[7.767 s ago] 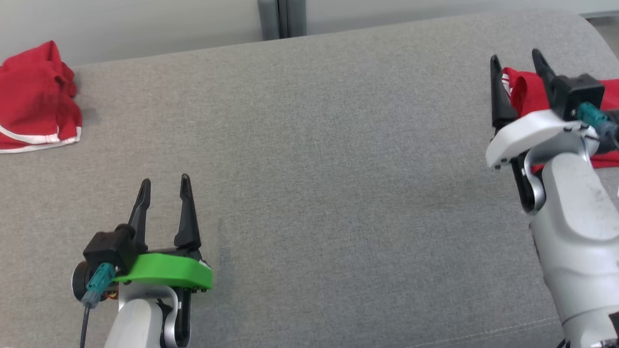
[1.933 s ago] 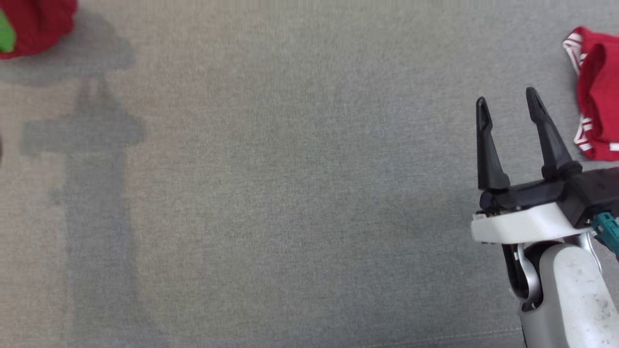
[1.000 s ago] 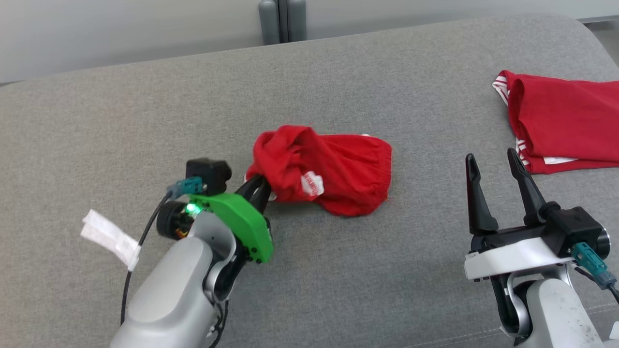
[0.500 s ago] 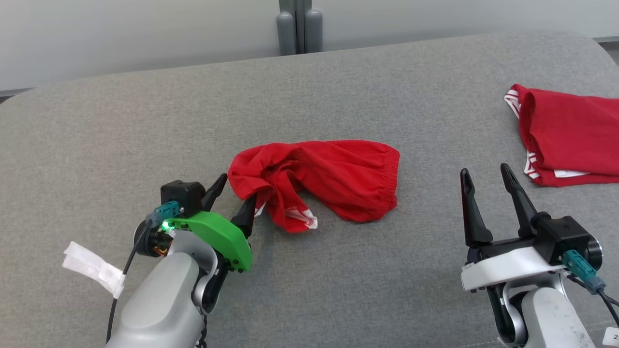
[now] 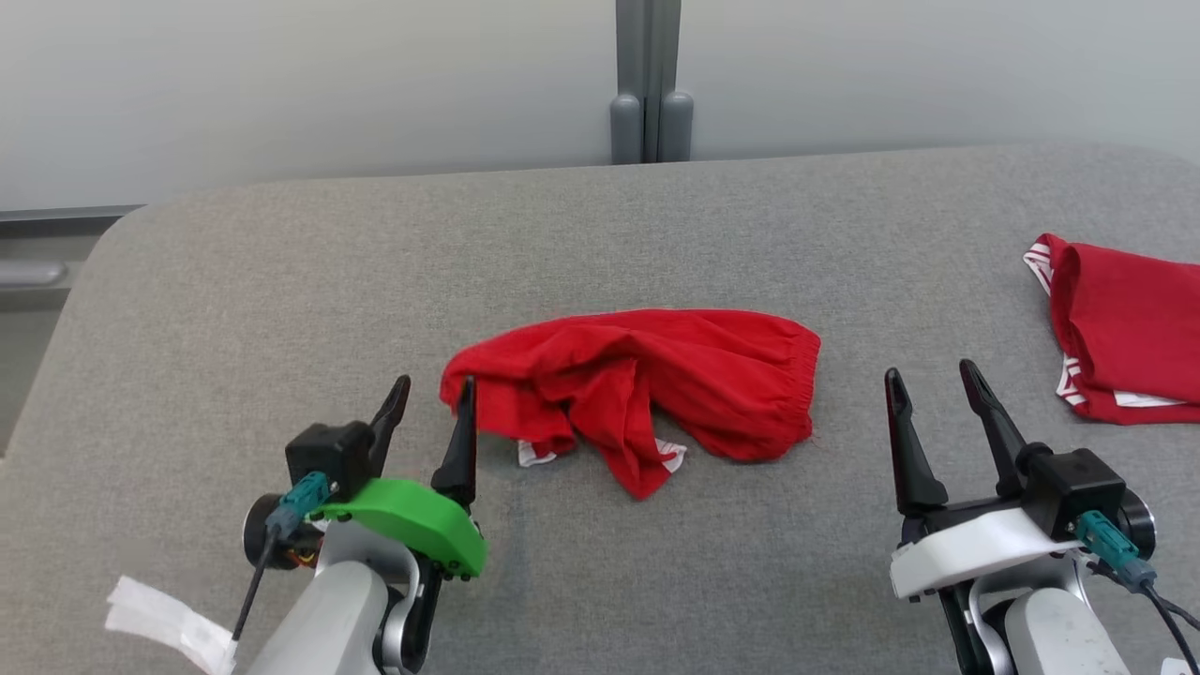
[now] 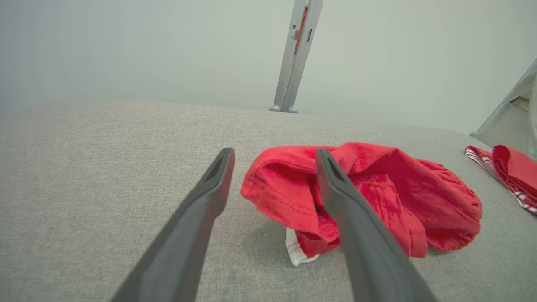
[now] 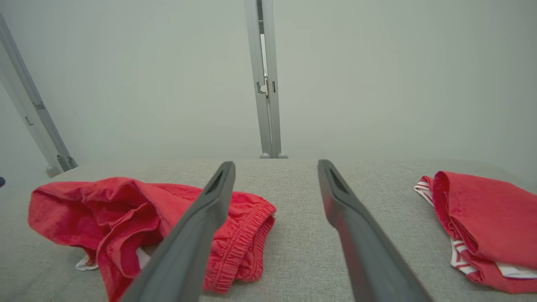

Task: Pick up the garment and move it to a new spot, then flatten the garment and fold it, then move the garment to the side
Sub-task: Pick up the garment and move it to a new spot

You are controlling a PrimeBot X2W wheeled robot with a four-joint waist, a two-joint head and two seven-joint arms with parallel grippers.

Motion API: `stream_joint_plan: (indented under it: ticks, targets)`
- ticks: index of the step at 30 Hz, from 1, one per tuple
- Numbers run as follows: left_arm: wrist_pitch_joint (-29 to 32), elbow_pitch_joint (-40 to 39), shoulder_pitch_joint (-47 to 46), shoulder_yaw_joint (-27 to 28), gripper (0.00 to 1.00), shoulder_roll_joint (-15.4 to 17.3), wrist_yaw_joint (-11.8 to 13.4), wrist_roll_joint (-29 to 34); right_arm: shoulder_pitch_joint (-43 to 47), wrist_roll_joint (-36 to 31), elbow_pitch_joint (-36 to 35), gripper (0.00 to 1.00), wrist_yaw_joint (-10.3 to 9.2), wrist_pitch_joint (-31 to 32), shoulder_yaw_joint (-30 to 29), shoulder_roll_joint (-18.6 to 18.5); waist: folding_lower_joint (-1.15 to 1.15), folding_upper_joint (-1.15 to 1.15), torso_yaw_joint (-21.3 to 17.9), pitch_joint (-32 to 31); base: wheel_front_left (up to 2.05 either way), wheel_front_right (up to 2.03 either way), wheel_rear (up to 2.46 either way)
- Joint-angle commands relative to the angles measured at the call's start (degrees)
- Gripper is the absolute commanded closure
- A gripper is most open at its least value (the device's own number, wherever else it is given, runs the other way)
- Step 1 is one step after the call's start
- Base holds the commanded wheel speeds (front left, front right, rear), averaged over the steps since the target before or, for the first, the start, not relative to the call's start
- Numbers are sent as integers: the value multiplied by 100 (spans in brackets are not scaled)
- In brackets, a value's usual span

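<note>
Lying crumpled: red garment [image 5: 656, 375] (white patch [image 5: 671, 457] unreadable) | left gripper [image 5: 434, 382] spread | right gripper [image 5: 928, 371] spread

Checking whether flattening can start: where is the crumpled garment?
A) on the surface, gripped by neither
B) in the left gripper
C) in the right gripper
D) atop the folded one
A: the garment lies on the surface, and the left gripper and right gripper both stand open.

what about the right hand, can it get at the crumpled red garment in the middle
Probably yes. The right hand stands open beside the crumpled garment, apart from its elastic edge, with bare grey cushion between them and nothing in the way.
</note>
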Motion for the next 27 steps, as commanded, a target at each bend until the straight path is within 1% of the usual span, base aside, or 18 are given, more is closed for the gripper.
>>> stream_joint_plan:
  ticks: [1, 6, 12, 17, 27]
  targets:
    - [-23, -159, 231, 133, 0, -9, 74, 94, 93, 27, 45, 0, -12, -1, 10, -12, 0, 0, 106, -105, 0, 0, 0]
    - [-22, -755, 931, 596, 0, -136, 278, 301, 248, 48, 146, 0, -12, -25, -28, -13, 0, 0, 172, -187, 0, 0, 0]
    - [-23, -1213, 1553, 1017, 0, -314, 375, 554, 408, 83, 213, 0, -12, -51, -65, -13, 0, 0, 224, -221, 0, 0, 0]
    - [-24, -1375, 1814, 1123, 0, -402, 323, 838, 411, 100, 305, 0, -12, -61, -77, -13, 0, 0, 242, -225, 0, 0, 0]
    - [-24, -1416, 1841, 1294, 0, -490, 158, 1042, 323, 125, 396, 0, -12, -59, -22, -13, 0, 0, 251, -208, 0, 0, 0]
